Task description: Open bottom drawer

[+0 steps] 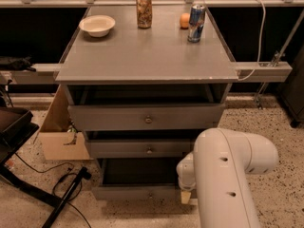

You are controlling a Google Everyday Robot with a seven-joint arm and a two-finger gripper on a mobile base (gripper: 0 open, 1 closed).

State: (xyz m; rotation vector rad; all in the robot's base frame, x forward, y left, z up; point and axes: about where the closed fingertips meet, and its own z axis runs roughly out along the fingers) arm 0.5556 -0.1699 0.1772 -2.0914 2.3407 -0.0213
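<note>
Sitting lower centre, gripper (185, 195) lies just right of bottom drawer (123, 192) knob (151, 194); grip state can't be told.

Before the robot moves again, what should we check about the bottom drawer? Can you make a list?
1. Is the bottom drawer out? Ok: its dark inside shows behind the front panel.
2. Is its knob in the clear? Ok: nothing covers it.
3. Does the gripper hold the drawer? Cannot tell: it sits low by the drawer's right front corner, mostly hidden behind the white arm.
4. Is the floor free in front? Not ok: a black stand leg lies near the drawer's left corner.
5. Are the brown can and blue can upright on top? Ok.
</note>
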